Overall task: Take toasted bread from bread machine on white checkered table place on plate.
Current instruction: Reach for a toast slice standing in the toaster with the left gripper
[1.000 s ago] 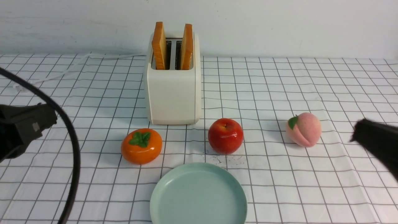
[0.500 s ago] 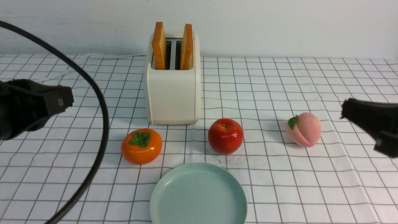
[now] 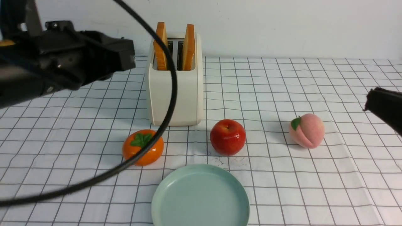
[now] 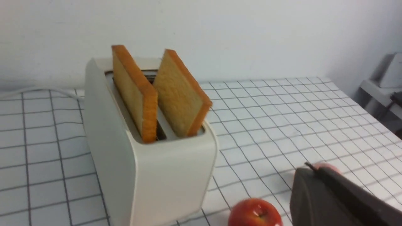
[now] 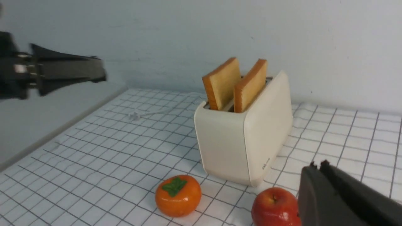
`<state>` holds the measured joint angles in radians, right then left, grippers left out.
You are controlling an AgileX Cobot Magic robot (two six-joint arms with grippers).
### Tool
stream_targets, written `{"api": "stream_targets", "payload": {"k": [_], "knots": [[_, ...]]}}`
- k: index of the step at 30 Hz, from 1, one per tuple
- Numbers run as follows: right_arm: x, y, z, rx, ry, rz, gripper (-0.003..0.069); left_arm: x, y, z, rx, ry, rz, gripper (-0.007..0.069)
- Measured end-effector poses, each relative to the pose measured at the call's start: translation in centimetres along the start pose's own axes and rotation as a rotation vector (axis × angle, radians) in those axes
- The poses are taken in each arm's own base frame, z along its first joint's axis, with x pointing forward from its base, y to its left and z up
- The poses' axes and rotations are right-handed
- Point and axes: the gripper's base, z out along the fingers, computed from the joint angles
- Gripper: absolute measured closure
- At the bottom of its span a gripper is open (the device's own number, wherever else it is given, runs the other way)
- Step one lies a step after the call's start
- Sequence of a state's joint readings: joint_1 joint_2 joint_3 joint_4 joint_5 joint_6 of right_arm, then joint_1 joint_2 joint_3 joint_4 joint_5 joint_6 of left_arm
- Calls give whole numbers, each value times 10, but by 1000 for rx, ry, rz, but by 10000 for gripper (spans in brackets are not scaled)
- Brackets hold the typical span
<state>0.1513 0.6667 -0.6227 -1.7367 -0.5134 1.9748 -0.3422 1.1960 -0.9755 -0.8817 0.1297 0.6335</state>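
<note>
Two slices of toasted bread [image 3: 160, 47] [image 3: 189, 47] stand upright in the slots of the cream bread machine [image 3: 174, 94] at the back of the white checkered table [image 3: 282, 81]. The mint-green plate [image 3: 201, 197] lies bare at the front edge. My left gripper [image 3: 130, 58] hovers shut and holds nothing, just left of the toaster at slot height. The right gripper [image 3: 369, 99] hangs shut and holds nothing at the far right. The left wrist view shows the slices [image 4: 135, 94] [image 4: 180, 97] beyond the gripper's tip [image 4: 309, 168]. In the right wrist view the tip [image 5: 317, 164] points toward the toaster [image 5: 245, 147].
An orange persimmon [image 3: 143, 147], a red apple [image 3: 227, 136] and a pink peach [image 3: 307, 130] sit in a row between toaster and plate. My left arm's black cable [image 3: 171, 94] arcs in front of the toaster and persimmon. A white cord [image 5: 135, 115] trails behind the toaster.
My left arm has risen and swung right toward the toaster, its cable sweeping across the view. The right gripper has lifted and drawn slightly toward the right edge. Both stay shut.
</note>
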Motion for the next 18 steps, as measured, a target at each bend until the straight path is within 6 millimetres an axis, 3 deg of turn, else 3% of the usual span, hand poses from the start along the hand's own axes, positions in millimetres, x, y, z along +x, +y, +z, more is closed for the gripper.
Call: {"api": "stream_targets", "payload": {"k": [3,6,8,9,10,15,18], "knots": [[-3,6,-8,-19,-28,-19,659,-4,3,25,-14,13,-1,602],[-5,15,-17,-55,-50,-40,659,-6,7,72,-21,50,-5,454],[-4,18,-19,-80,-46,-45,659,-6,10,95,-30,54,-6,350],[-4,18,-19,-80,-46,-45,659,-6,10,99,-32,55,-6,340],[-3,21,-19,-110,-33,-47,659,-6,13,112,-47,46,-6,252],[-1,25,-20,-159,-11,-49,659,-9,20,133,-91,-2,-5,102],[-1,25,-20,-164,-8,-49,659,-9,23,137,-120,-30,9,67]]}}
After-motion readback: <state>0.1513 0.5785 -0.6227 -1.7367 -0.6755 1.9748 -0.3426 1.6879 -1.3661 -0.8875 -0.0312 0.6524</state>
